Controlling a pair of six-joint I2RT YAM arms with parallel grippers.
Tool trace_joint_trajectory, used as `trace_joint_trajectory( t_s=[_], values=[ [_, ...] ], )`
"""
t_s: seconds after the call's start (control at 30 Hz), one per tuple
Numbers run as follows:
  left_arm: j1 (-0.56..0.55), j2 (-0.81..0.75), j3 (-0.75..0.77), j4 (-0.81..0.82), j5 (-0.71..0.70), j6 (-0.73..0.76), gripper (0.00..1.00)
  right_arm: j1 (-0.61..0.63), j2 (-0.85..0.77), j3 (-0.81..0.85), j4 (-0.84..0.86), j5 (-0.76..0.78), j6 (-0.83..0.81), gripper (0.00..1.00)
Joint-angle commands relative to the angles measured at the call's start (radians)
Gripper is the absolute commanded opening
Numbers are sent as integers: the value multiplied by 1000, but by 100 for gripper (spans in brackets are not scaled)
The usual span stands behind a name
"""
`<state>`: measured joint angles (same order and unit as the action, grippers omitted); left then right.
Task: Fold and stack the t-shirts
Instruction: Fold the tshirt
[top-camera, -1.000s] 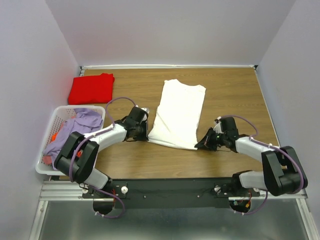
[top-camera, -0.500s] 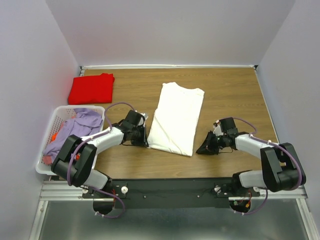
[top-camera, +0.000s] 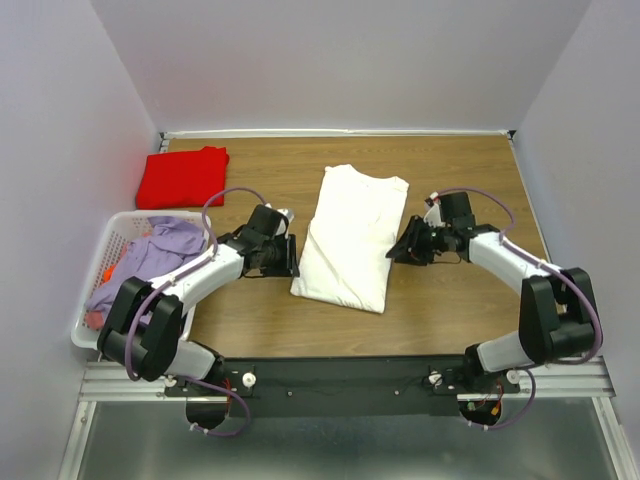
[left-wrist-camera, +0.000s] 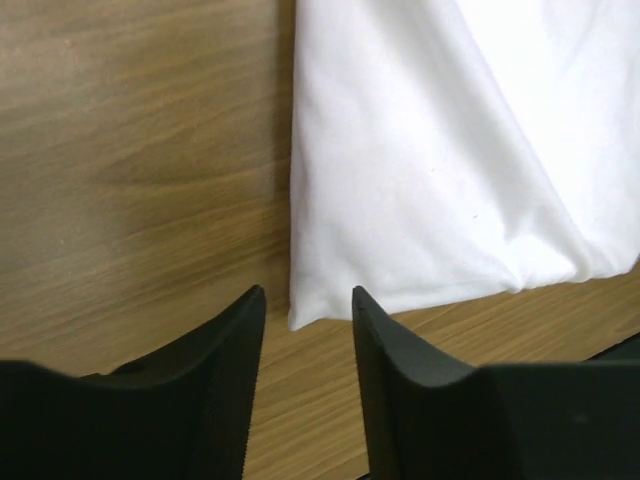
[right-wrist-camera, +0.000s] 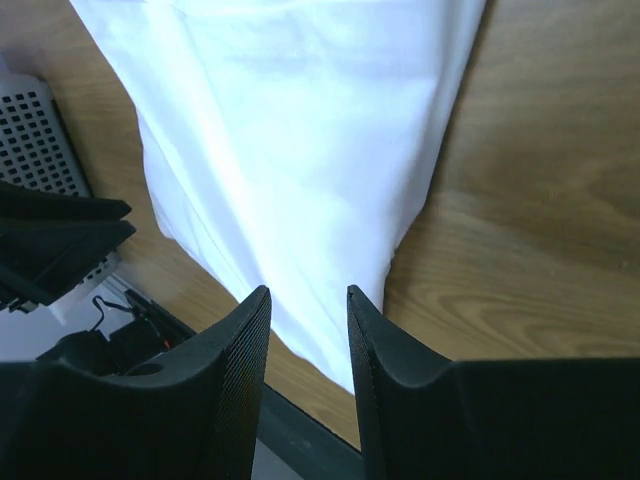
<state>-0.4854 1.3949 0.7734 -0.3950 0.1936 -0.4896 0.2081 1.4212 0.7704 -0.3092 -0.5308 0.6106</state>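
Fingers (left-wrist-camera: 215, 390) apart on left gripper (left-wrist-camera: 306, 291), right gripper (right-wrist-camera: 307, 290) | 1 white t-shirt (top-camera: 352, 235) | 1 red t-shirt (top-camera: 183, 176)

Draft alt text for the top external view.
A white t-shirt, folded lengthwise, lies on the table between the left hand and right hand. A folded red t-shirt sits at the far-left corner, with a laundry basket of clothes nearer.

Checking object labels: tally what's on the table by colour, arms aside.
White shirt: 1
Red shirt: 1
White basket: 1
Purple cloth in the basket: 1
Orange bits in the basket: too hidden to count
Total: 4
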Motion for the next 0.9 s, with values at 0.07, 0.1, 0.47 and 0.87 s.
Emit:
trace_joint_trajectory(
  t_s=[0.07,0.1,0.47,0.87],
  values=[
    [-5,10,76,16,-5,28,30,-3,136,145,28,-29,-66,43],
    [-10,22,78,22,7,29,25,0,154,162,41,-40,-71,43],
    [-42,153,81,106,78,37,20,22,314,290,42,136,-152,42],
    [-44,227,29,136,61,48,20,57,363,377,38,158,-377,43]
  ],
)
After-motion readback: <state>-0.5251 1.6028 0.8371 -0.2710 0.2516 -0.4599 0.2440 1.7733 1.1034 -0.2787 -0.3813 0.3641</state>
